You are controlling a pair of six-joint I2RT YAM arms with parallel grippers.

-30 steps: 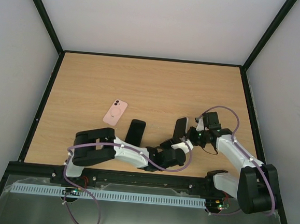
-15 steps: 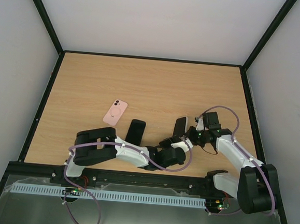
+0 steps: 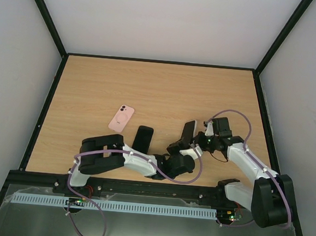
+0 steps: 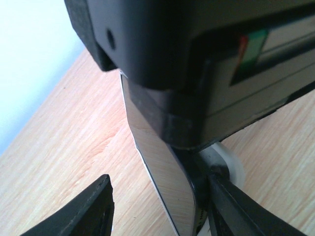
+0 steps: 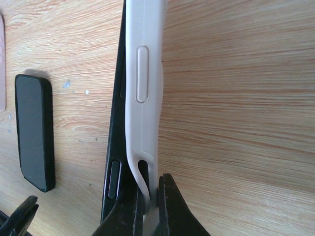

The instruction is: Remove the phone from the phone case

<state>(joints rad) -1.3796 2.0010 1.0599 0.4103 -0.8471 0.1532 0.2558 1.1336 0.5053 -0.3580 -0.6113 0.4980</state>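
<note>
Just right of centre in overhead frame: phone (image 3: 189,132) in white phone case (image 5: 142,73), on edge between both arms. Right end effector (image 5: 147,206) clamped on case lip at bottom of its frame. Left end effector (image 4: 162,216) about half spread, fingers (image 4: 88,211) straddling phone edge, frame-left one clear. Right arm's black housing (image 4: 197,59) fills upper wrist frame, hiding rest. Black handset (image 3: 142,139), pink handset (image 3: 121,118) flat on counter (image 3: 149,84), left of centre.

Table (image 3: 160,91) of pale wood grain, smooth with a soft sheen, case (image 5: 143,73) of white plastic, matt and smooth, phone (image 5: 115,147) with dark satin edge and glossy, reflective face, black slab (image 5: 34,132) matt, right claw (image 5: 147,196) of matt black plastic
</note>
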